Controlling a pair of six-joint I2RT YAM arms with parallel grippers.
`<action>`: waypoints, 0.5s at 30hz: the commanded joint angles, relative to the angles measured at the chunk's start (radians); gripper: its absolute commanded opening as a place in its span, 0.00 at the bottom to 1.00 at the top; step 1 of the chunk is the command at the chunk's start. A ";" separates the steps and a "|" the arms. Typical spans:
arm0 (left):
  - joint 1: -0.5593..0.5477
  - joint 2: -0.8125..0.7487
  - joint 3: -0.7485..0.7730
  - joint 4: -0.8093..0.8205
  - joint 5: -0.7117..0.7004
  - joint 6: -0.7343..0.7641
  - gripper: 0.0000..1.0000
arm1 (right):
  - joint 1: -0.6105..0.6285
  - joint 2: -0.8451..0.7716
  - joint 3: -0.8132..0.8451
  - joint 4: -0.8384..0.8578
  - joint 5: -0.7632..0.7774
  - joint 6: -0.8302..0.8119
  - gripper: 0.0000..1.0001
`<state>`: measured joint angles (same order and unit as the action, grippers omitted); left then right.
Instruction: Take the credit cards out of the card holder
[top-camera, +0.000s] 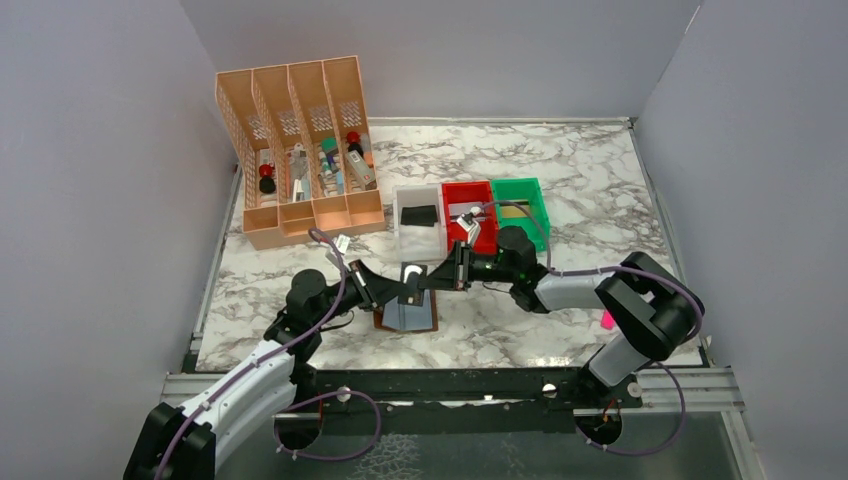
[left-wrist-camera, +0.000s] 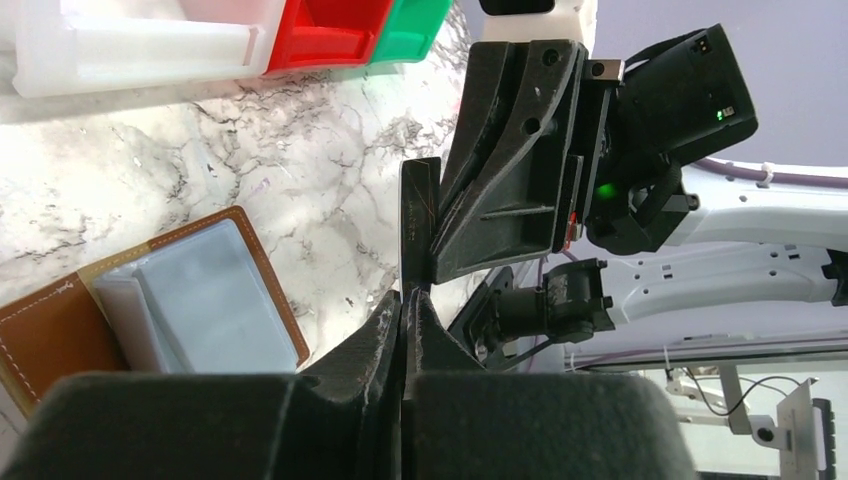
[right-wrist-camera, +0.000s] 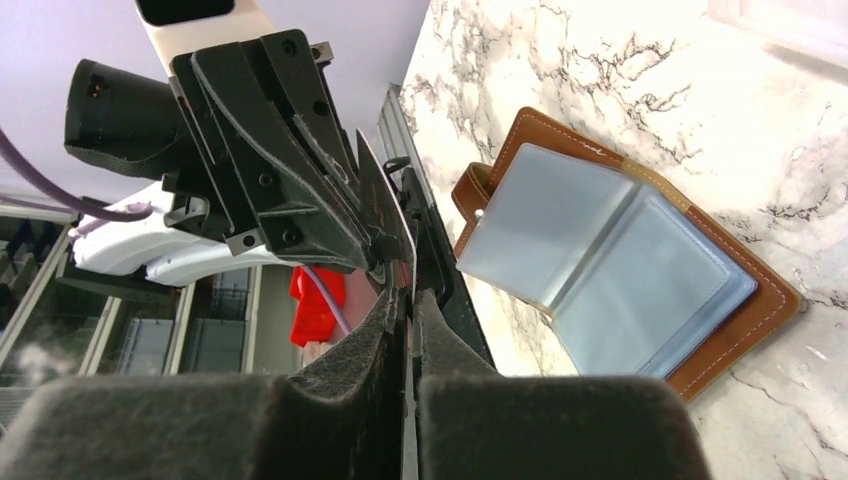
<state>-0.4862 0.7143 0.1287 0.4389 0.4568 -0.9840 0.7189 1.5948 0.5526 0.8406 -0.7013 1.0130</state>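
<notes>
Clenched on one credit card (left-wrist-camera: 418, 215), my left hand (left-wrist-camera: 405, 310) holds it flat so my right hand (right-wrist-camera: 410, 300) can pinch the same card; I judge this a handover. Below them the card holder (right-wrist-camera: 600, 260) lies open on the surface (right-wrist-camera: 620, 80).

left arm (top-camera: 245, 385): white shells, black joints, purple cable looped alongside | right arm (top-camera: 570, 292): same white-and-black build, purple cable, green light (left-wrist-camera: 604, 190) on its black wrist block | left pincer (left-wrist-camera: 405, 298), right pincer (right-wrist-camera: 410, 298): matte black ribbed fingers, small screws
</notes>
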 joint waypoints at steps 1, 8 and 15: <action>0.001 -0.006 -0.005 0.040 -0.016 -0.013 0.12 | 0.007 0.004 -0.024 0.106 -0.050 0.029 0.06; 0.001 -0.018 -0.021 0.025 -0.048 -0.011 0.56 | -0.011 -0.045 -0.011 -0.027 0.021 -0.026 0.01; 0.001 -0.034 0.058 -0.224 -0.143 0.108 0.91 | -0.014 -0.138 0.136 -0.446 0.239 -0.282 0.01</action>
<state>-0.4862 0.6994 0.1238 0.3820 0.4038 -0.9699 0.7113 1.5238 0.5785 0.6605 -0.6266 0.9176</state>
